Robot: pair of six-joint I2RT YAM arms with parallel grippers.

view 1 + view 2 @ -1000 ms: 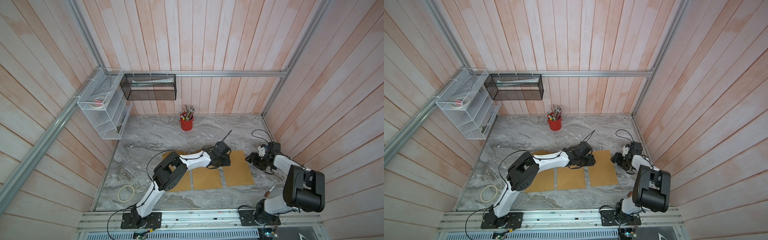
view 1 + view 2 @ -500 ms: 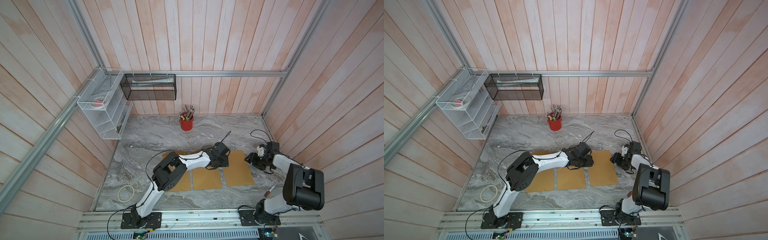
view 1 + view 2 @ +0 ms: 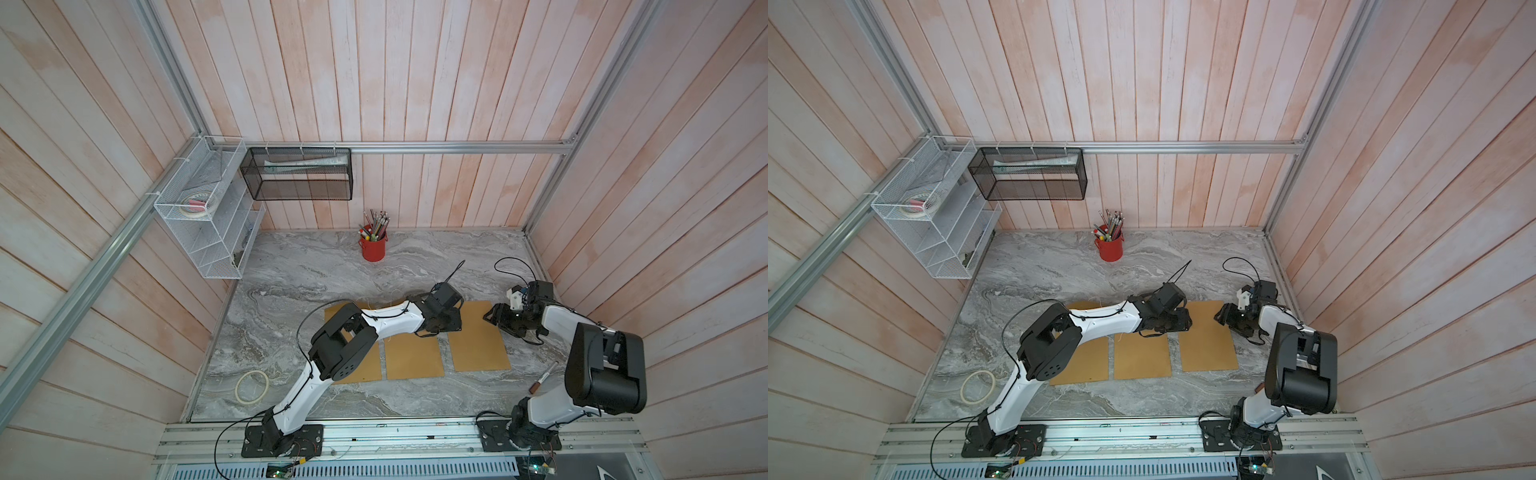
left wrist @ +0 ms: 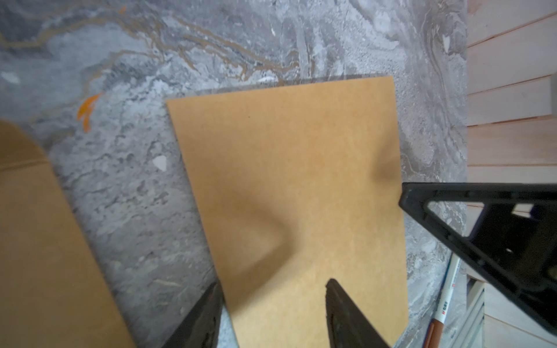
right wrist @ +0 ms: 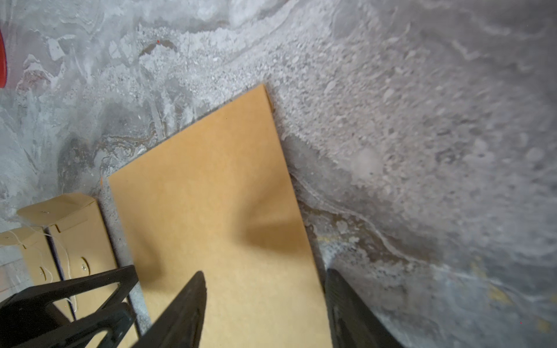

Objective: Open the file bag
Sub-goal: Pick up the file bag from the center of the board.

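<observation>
The file bag (image 3: 478, 345) lies flat near the table's (image 3: 316, 266) right edge, apparently unopened, though its flap side is hidden. Over its far corners, the left gripper (image 4: 273, 284) and right gripper (image 5: 265, 272) are poised, jaws apart, grasping nothing.

Three file bags (image 3: 413, 357) lie side by side on the table (image 3: 316, 270); pen cup (image 3: 373, 248) behind, tape roll (image 3: 237, 386) front-left, marker (image 3: 544, 376) front-right.

Three file bags (image 3: 478, 338) (image 3: 413, 357) (image 3: 371, 371), one red cup (image 3: 373, 249), one marker (image 3: 544, 376), two wire baskets (image 3: 199, 232) (image 3: 299, 174).
</observation>
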